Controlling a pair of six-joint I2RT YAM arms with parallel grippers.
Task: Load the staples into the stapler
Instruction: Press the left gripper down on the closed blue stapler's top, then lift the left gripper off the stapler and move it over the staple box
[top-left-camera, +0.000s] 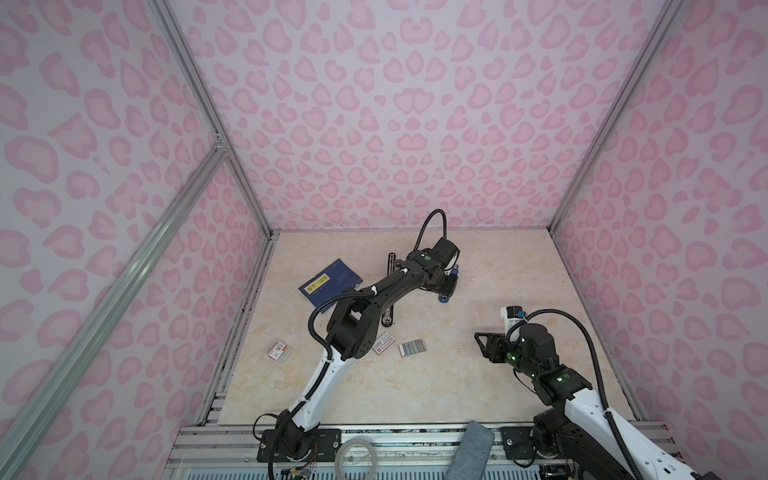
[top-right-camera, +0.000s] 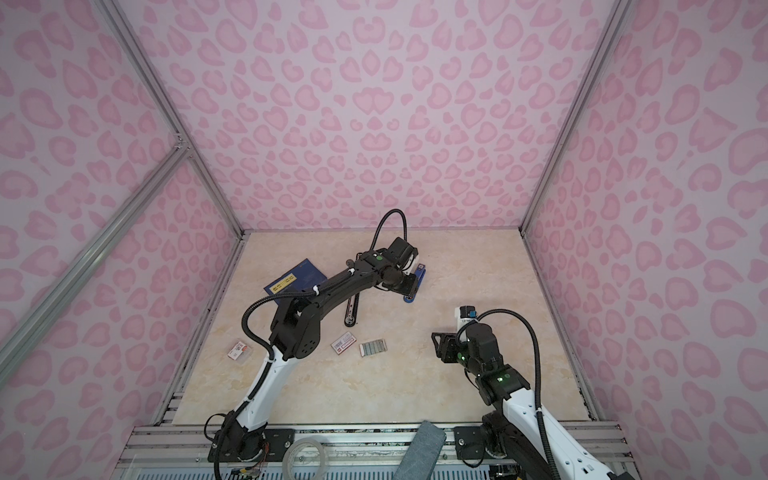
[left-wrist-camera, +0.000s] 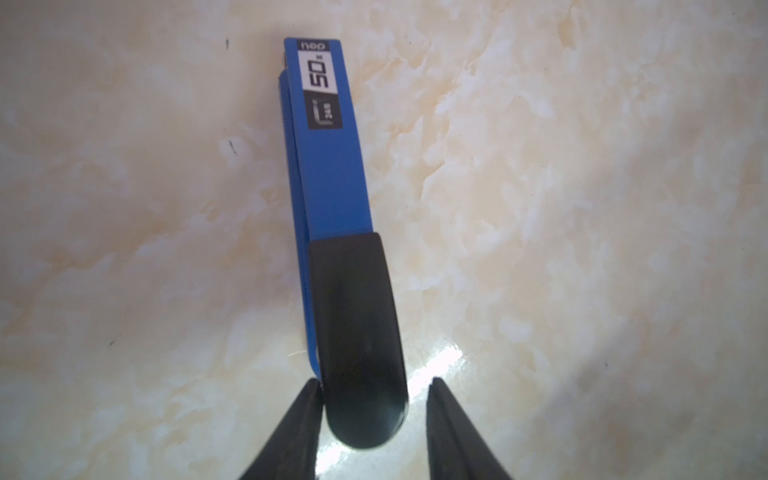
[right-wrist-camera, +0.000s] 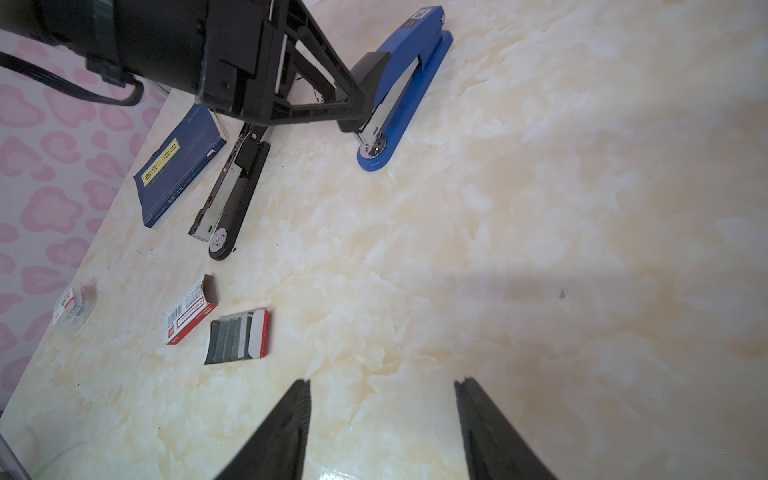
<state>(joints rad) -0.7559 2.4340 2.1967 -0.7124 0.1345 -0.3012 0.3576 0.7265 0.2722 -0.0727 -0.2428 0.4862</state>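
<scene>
A blue stapler (left-wrist-camera: 332, 187) with a black front cap lies on the marbled table near the back middle (top-left-camera: 452, 277). My left gripper (left-wrist-camera: 374, 382) stands open astride that black cap; one finger (left-wrist-camera: 309, 409) touches its side and the other stands a little apart. The staples (right-wrist-camera: 232, 338) are grey strips in a small red-edged tray, lying flat at mid table (top-left-camera: 412, 348) with nothing touching them. My right gripper (right-wrist-camera: 383, 381) hangs open and empty over bare table, to the right of the staples (top-left-camera: 480, 336).
A black stapler (right-wrist-camera: 232, 199) lies opened out flat, partly under the left arm. A dark blue booklet (top-left-camera: 330, 282) sits left of it. A white red-labelled box (top-left-camera: 384, 343) lies beside the staples, and a small clear box (top-left-camera: 280, 351) lies further left.
</scene>
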